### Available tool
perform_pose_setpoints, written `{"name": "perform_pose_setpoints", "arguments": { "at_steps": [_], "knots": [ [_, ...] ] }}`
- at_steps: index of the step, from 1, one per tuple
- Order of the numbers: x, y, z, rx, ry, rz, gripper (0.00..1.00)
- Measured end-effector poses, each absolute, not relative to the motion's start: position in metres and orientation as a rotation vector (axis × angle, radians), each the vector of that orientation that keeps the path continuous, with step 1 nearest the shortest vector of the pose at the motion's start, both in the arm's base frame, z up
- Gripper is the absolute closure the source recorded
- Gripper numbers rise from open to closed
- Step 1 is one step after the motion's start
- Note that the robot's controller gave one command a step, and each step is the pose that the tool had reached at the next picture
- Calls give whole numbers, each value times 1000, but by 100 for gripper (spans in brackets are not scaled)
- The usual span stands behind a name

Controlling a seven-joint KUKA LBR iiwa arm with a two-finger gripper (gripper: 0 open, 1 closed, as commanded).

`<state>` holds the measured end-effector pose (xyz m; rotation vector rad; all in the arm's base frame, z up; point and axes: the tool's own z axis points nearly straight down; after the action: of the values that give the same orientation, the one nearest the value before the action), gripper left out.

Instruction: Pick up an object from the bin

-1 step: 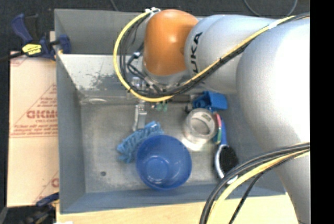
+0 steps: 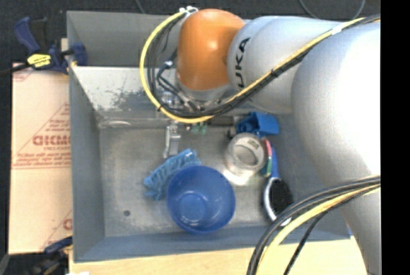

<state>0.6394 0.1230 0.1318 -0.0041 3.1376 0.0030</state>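
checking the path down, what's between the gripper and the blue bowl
Camera view: a blue mesh scrap lies between gripper and blue bowl, touching the bowl.

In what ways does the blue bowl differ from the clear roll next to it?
The blue bowl is opaque and deep blue; the clear roll is see-through and greyish. The bowl looks wider than the roll. Both are round, with the opening facing up.

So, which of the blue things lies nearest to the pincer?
The crumpled blue mesh piece, right by the pincer; the blue cup lies past it, the blue block farther right.
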Motion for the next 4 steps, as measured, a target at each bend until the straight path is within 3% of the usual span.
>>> {"name": "perform_pose_setpoints", "arguments": {
  "at_steps": [1, 3, 4],
  "knots": [
    [649, 143, 143, -48, 3137, 3, 0],
    [640, 138, 143, 107, 3136, 4, 0],
    [624, 125, 150, 238, 3126, 4, 0]
  ]
}}
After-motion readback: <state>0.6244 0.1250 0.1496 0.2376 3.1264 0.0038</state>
